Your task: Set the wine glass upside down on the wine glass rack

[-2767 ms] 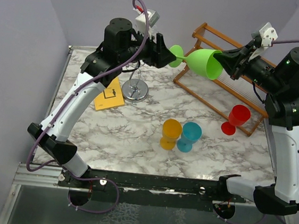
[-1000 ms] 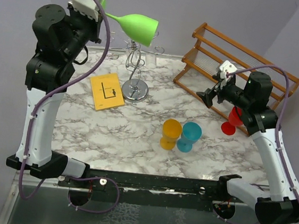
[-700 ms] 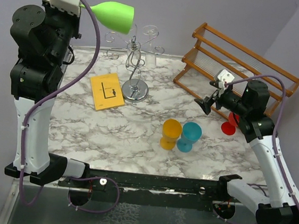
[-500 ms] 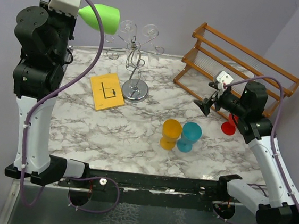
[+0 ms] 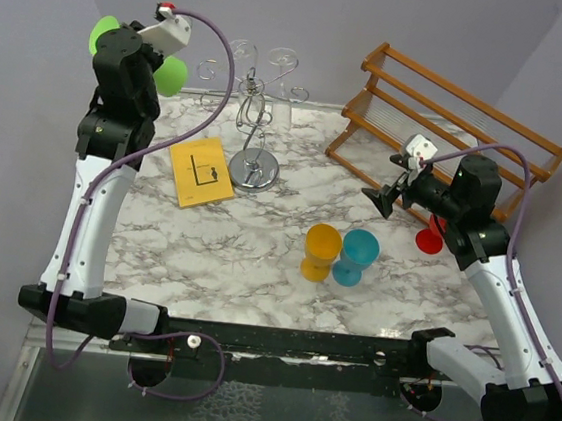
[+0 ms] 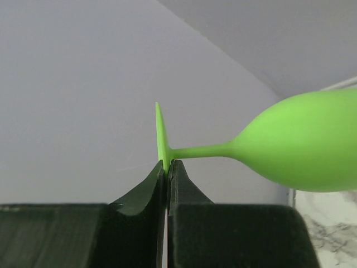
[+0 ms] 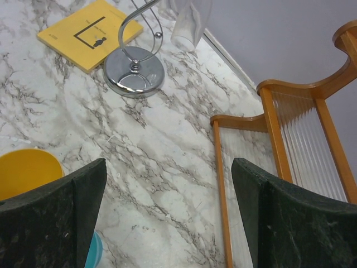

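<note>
While the green wine glass (image 6: 301, 148) hangs in the air over the far left corner of the desk (image 5: 255, 268), the entry for this step reads: carry to rack, invert, hang.

Item, wine glass: green, one piece. It lies sideways with the stem level and the bowl pointing toward the rack side. It is clear of the desk and well left of the rack, not yet on it.

Item, wine glass rack (image 5: 254, 171): chrome, with a round base, a thin pole and curled arms at the top. It stands toward the back of the desk, just beside a yellow card (image 5: 202, 171). Clear glasses (image 5: 242, 58) already hang from some arms, so I judge a free arm is the one to aim for.

Method, as I judge it: turn my wrist until the bowl points down, bring the stem up to an open curl, slide it in so the foot rests on the wire, and let go only once the foot is seated. Go slowly near the clear glasses, because my hold is a thin one.

Item, my left hand (image 6: 167, 166): clenched fully, pinching only the rim of the glass's foot, edge-on between the two fingers. It touches nothing else.

Item, my right hand (image 7: 167, 167): spread wide and holding nothing. It hovers over the desk near the wooden rack (image 7: 268, 123).
</note>
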Motion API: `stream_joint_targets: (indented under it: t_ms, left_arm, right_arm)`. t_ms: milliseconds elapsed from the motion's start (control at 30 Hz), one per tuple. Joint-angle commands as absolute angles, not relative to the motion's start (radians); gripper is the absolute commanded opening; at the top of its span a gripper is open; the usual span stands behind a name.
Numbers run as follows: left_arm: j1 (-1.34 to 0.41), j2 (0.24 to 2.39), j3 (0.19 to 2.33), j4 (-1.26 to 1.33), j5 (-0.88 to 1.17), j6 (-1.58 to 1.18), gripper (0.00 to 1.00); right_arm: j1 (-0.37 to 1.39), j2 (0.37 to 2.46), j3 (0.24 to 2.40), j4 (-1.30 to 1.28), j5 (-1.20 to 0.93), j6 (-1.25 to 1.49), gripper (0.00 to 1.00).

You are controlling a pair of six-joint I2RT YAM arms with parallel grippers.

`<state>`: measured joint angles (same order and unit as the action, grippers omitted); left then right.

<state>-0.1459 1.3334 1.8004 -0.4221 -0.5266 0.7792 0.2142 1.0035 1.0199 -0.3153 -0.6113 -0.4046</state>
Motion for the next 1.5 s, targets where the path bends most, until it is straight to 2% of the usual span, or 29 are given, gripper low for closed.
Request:
stream_joint_targets:
  t_ms: [0, 167, 700, 1467]
  left_arm:
    - [-0.146, 1.361, 1.669, -0.241, -0.595, 1.033, 0.0]
    - [-0.157, 1.409, 1.62, -0.186, -0.548, 1.126, 0.0]
    - [-0.256, 1.545, 1.762, -0.47, -0.304, 1.265, 0.0]
    - [-0.355, 1.607, 1.839, -0.544, -0.231, 1.297, 0.0]
  right_arm:
    - [0.212, 1.0, 1.009, -0.282, -0.611, -0.399, 0.93]
    - [0.212, 0.998, 0.995, -0.276, -0.603, -0.411, 0.93]
    - [0.212, 1.011, 0.979, -0.266, -0.622, -0.413, 0.93]
    - [0.211, 1.025, 0.976, -0.265, -0.62, -0.413, 0.93]
